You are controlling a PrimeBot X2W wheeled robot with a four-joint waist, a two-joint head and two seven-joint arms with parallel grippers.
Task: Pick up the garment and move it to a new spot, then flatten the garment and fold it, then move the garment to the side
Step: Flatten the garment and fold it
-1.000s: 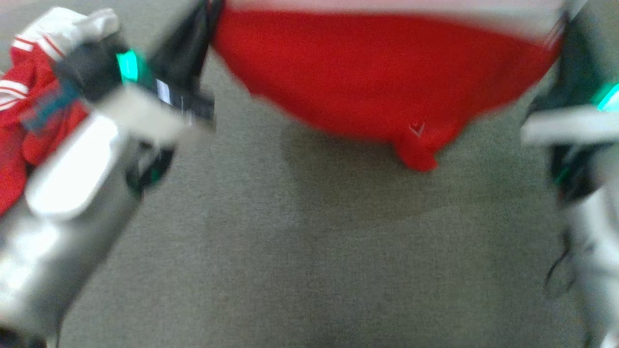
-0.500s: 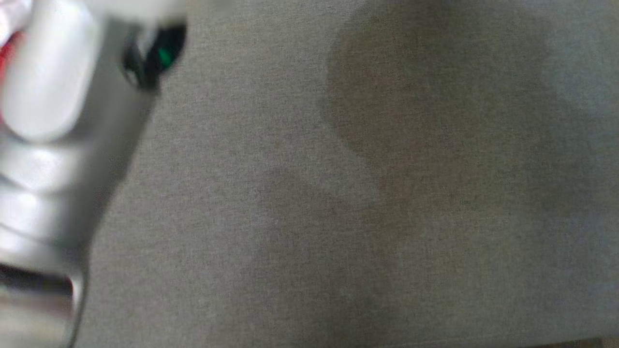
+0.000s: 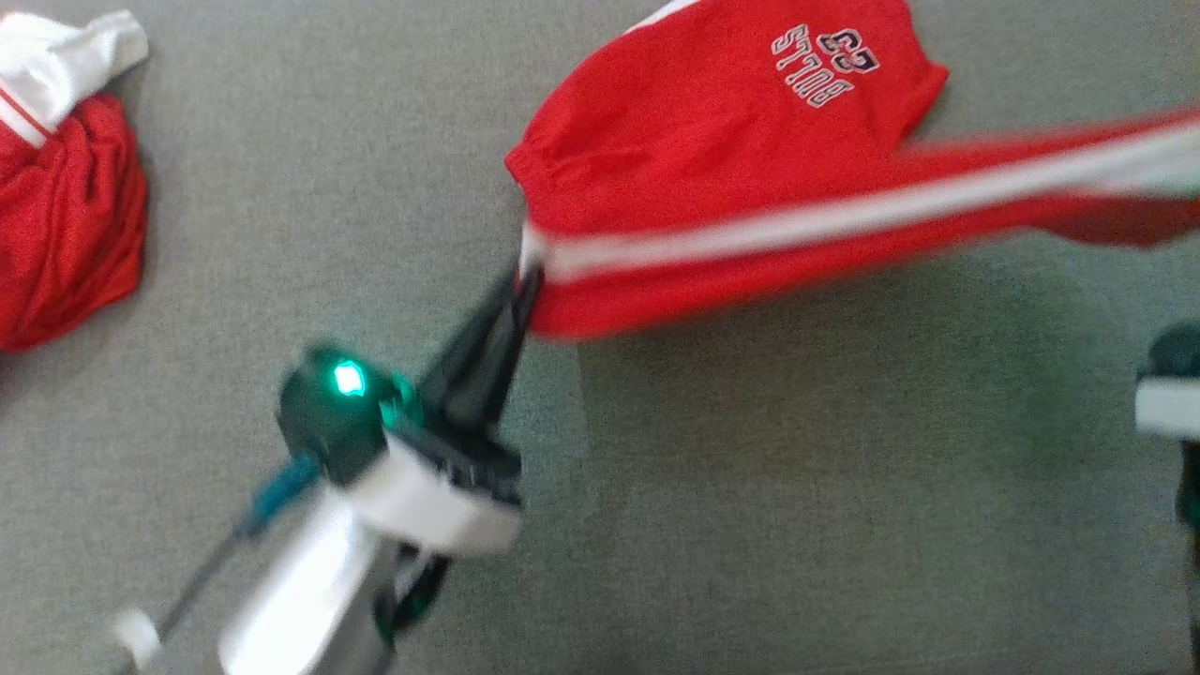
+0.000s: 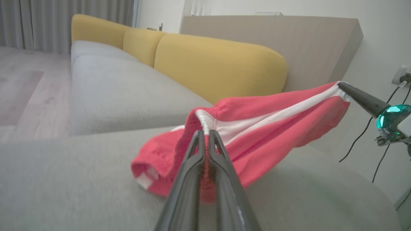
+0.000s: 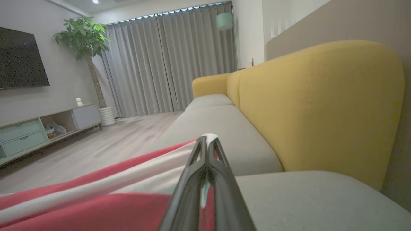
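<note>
So, a second red bundle [image 3: 66,206] sat crumpled at the grey seat's [image 3: 656,525] left end, well apart from the garment [image 3: 712,159]. The left gripper [image 3: 527,274] and right gripper [image 5: 207,141] were both pinched tight on its white-striped edge, stretching it over the seat's middle.

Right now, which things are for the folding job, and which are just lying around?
For the job: red shorts, left fingers, right fingers, both pinching them.
Just lying around: other red clothes, yellow cushions, plant.

garment [image 3: 712,159]: red, white stripe | seat [image 3: 750,525]: grey | backrest [image 4: 218,64]: yellow
</note>
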